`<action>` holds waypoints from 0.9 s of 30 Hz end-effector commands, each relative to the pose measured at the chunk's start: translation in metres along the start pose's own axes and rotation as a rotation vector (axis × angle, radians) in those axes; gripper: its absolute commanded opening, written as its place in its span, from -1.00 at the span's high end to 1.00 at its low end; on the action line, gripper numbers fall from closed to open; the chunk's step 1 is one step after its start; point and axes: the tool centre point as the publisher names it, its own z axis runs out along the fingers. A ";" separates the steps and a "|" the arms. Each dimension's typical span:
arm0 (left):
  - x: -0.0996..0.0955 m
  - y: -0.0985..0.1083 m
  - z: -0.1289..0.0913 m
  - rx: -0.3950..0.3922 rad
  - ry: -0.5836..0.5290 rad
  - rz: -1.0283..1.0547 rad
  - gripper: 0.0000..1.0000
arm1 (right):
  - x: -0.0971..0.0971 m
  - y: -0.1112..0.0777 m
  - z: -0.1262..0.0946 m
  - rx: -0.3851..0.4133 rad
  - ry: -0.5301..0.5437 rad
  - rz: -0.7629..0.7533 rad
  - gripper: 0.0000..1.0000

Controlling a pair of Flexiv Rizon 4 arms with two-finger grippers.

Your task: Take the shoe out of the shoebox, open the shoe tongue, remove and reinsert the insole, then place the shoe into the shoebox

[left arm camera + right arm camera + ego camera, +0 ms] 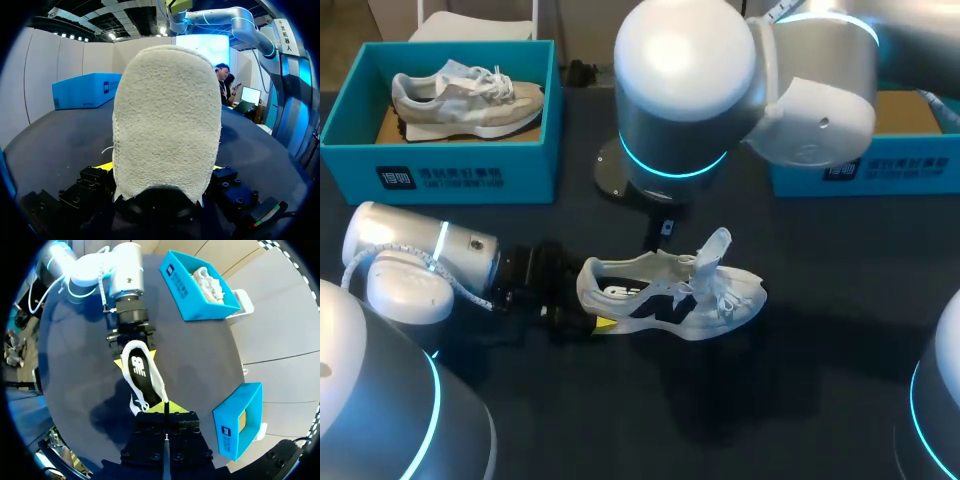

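Where the shoe [167, 120] blocks its wrist view, left fingers [104, 166] barely show.

Dark matte table [820, 400], nothing fancy. A white and black shoe [670, 295] lies on it, its heel pinched in the left gripper [588, 302] and its toe pointing straight out ahead of that gripper. One blue box [450, 172] sits well off to the gripper's side, and another blue box [865, 175] is far ahead, past the toe. An arm's wrist end hangs between the boxes.

The counter [800, 400] is free in front of the shoe [670, 295]; the left shoebox [440, 172] and the right shoebox [880, 175] block the far corners.
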 end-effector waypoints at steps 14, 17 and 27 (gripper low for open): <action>-0.004 0.004 0.001 -0.003 0.000 -0.001 1.00 | 0.006 0.003 0.049 -0.033 0.171 -0.276 1.00; -0.004 0.004 0.001 -0.003 0.000 -0.001 1.00 | 0.008 0.002 0.056 -0.052 0.197 -0.298 1.00; -0.004 0.004 0.001 -0.003 0.000 -0.001 1.00 | 0.039 0.021 0.073 -0.064 0.311 -0.376 1.00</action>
